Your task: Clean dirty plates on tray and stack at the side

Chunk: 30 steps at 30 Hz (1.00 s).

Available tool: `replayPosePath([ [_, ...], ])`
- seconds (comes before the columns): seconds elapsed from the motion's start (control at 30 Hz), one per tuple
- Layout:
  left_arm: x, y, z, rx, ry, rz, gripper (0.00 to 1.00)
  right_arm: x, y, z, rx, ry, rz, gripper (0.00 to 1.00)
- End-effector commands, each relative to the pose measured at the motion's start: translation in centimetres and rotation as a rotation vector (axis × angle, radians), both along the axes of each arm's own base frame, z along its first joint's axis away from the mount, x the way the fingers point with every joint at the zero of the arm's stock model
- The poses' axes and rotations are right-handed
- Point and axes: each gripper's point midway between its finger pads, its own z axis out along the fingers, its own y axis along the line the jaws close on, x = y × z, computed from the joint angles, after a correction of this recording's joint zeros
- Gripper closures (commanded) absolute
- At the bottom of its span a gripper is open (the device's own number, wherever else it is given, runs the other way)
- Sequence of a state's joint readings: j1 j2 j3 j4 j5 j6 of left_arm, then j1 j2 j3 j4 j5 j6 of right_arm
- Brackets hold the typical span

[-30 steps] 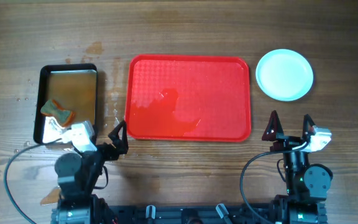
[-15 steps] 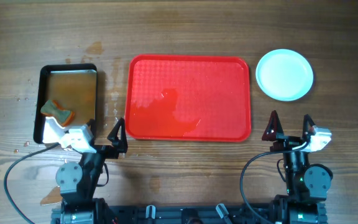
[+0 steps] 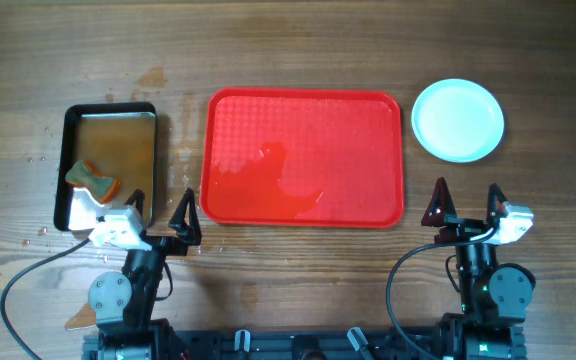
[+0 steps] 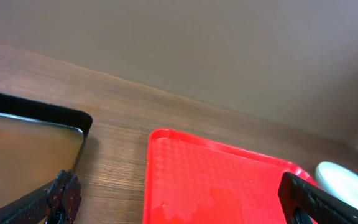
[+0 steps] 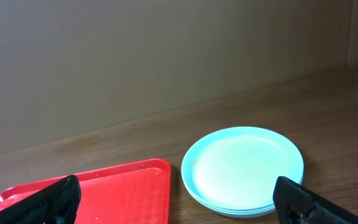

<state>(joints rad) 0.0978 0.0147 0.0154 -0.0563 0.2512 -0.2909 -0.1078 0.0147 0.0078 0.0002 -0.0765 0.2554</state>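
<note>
I see tray (image 3: 303, 112) bare, plates (image 3: 457, 120) stacked beside it (job looks done); left fingers (image 3: 185, 213), right fingers (image 3: 438, 204) spread, empty.

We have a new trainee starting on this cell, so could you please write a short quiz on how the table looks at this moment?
1. True or false: a plate lies on the red tray.
2. Where is the stack of plates? A) on the tray B) on the table, right of the tray C) left of the tray
3. Fill in: the sponge lies in the ____.
Key: 1 false, no plate is on the tray. 2 B. 3 the metal pan.
</note>
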Motion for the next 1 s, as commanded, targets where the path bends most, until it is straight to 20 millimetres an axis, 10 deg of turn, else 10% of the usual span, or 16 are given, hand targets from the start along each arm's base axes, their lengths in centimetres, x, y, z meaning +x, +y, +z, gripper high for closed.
replayPosePath([
  [0.0, 0.06, 0.43, -0.32, 0.113, -0.014, 0.022, 0.00, -0.07, -0.40, 0.16, -0.018, -0.009, -0.022, 0.00],
  [0.97, 0.00, -0.17, -0.35, 0.283, -0.040, -0.016, 0.00, -0.07, -0.40, 0.16, -0.018, -0.009, -0.022, 0.00],
])
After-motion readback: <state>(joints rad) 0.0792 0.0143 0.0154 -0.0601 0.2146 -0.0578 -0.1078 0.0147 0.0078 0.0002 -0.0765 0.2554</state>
